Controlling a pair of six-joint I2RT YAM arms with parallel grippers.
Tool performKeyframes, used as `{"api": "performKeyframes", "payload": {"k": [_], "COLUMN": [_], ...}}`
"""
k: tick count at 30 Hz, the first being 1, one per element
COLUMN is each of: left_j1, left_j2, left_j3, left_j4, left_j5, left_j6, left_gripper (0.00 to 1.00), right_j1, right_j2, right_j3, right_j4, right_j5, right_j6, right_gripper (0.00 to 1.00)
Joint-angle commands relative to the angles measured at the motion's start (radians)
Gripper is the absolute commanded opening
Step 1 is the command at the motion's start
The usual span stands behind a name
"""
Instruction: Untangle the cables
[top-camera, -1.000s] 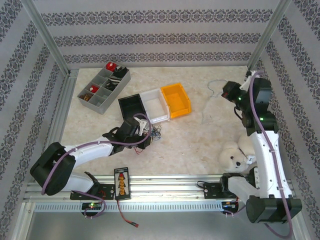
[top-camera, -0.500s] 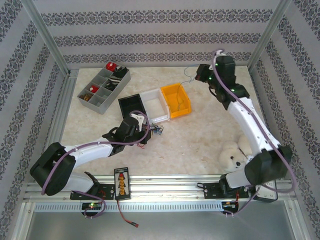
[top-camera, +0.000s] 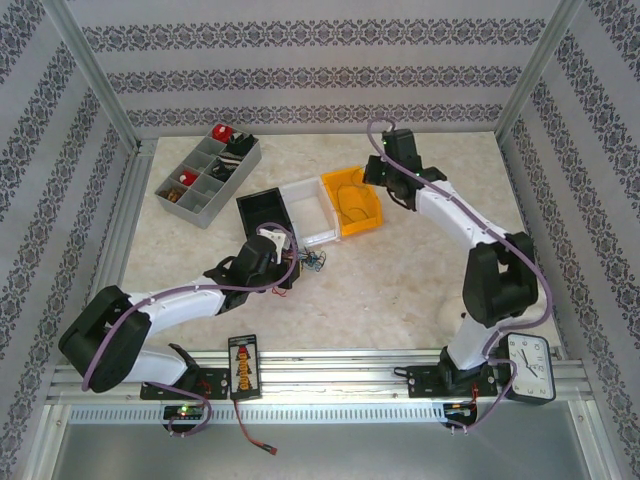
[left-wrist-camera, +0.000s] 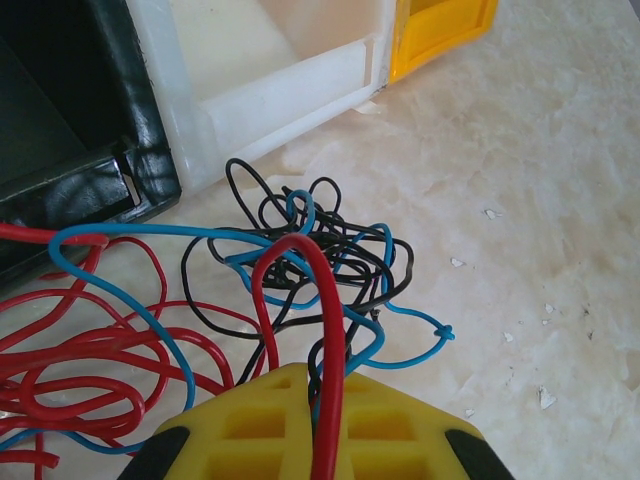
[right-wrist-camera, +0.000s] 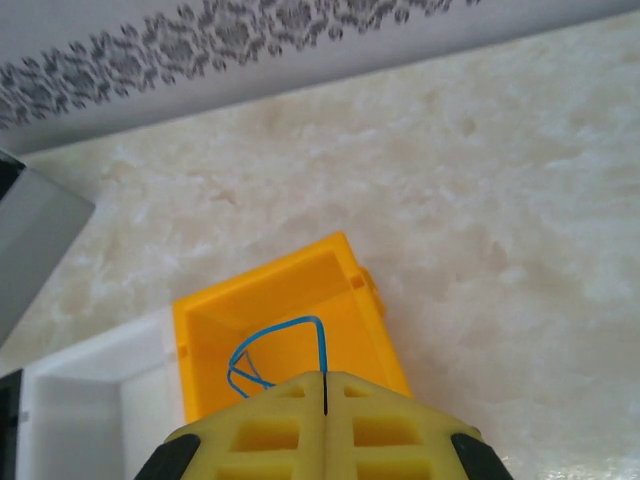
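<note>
Cables (left-wrist-camera: 300, 260) lie in a loose red, blue and black knot on the worktop (left-wrist-camera: 520, 200), just in front of the white bin (left-wrist-camera: 270, 95) and the black bin (left-wrist-camera: 100, 170). In its wrist view the left end effector (left-wrist-camera: 318, 385) sits at the knot's 6 o'clock edge. Its fingers are pressed together on a red strand (left-wrist-camera: 325, 300) that runs toward 12 o'clock into the tangle.

The right end effector (right-wrist-camera: 325, 385) is pressed together too, pinching a single blue strand (right-wrist-camera: 305, 322) whose loop hangs into the yellow bin (right-wrist-camera: 262, 270). From above, that bin lies at about 1 o'clock from the knot and well apart, so the left arm is much the nearer.

The knot has no clear long axis, and the pinched red strand bends over in a tight arch. I judge the next pull should go back toward 6 o'clock, away from the bins.

A second ago the right arm stood at the worktop's 3 o'clock side with its strand in the air. It has since swung over the yellow bin, while the left arm has barely shifted.
</note>
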Motion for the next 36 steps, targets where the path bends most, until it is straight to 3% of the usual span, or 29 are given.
{"api": "performKeyframes", "payload": {"k": [1, 10, 15, 18, 26, 32, 36], "left_j1": [-0.008, -0.008, -0.008, -0.009, -0.009, -0.009, -0.009], "left_j2": [0.023, 0.019, 0.015, 0.014, 0.029, 0.046, 0.055], "left_j3": [0.030, 0.031, 0.029, 0.029, 0.062, 0.078, 0.084], "left_j4": [0.022, 0.020, 0.021, 0.022, -0.042, -0.059, -0.048], "left_j5": [0.000, 0.003, 0.002, 0.004, 0.091, 0.196, 0.324], "left_j6": [0.001, 0.005, 0.007, 0.012, 0.066, 0.108, 0.144], "left_gripper": [0.00, 0.00, 0.00, 0.00, 0.00, 0.00, 0.00], "right_j1": [0.014, 0.012, 0.018, 0.017, 0.017, 0.060, 0.129], "right_j2": [0.045, 0.180, 0.175, 0.123, -0.030, -0.171, -0.257], "right_j3": [-0.010, 0.081, 0.098, 0.055, -0.081, -0.232, -0.369], "right_j4": [-0.007, -0.015, -0.018, -0.005, 0.003, 0.008, 0.034], "right_j5": [-0.026, -0.031, -0.048, -0.008, 0.049, -0.057, -0.142], "right_j6": [-0.001, 0.016, 0.008, -0.001, -0.058, -0.054, -0.019], "right_gripper": [0.00, 0.02, 0.40, 0.52, 0.56, 0.55, 0.55]}}
